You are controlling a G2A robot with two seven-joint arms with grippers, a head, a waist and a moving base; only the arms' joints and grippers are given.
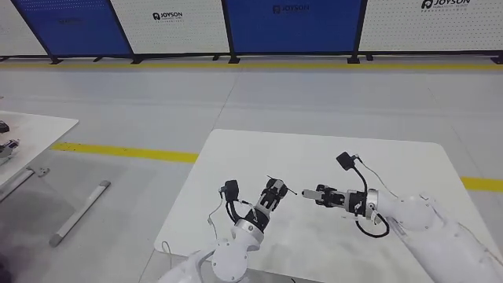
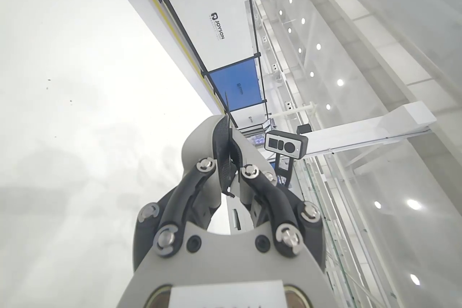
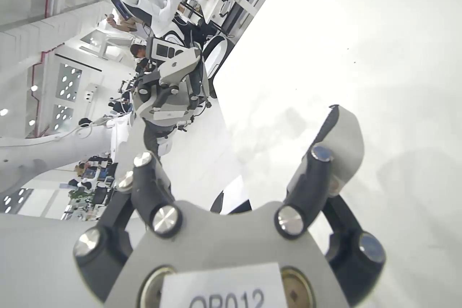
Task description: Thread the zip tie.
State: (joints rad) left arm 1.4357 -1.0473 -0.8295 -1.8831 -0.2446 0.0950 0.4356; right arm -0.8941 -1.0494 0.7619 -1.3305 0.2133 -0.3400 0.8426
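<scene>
— So, where is the zip tie?
— Pinched in the left gripper, lifted above the table. Its fingers are closed tight on the black strap, with 1 thin end poking out past the tips toward the other arm.
— Why hold it like that?
— My guess: a free end held clear of the surface gives the other side something to reach and feed through the head.
— And the right gripper?
— Level with it, near but apart, pointing at that end. Its fingers are spread wide with nothing between them.
— How far along?
— Early, I'd judge: no loop is visible, and I cannot make out the tie's head.
</scene>
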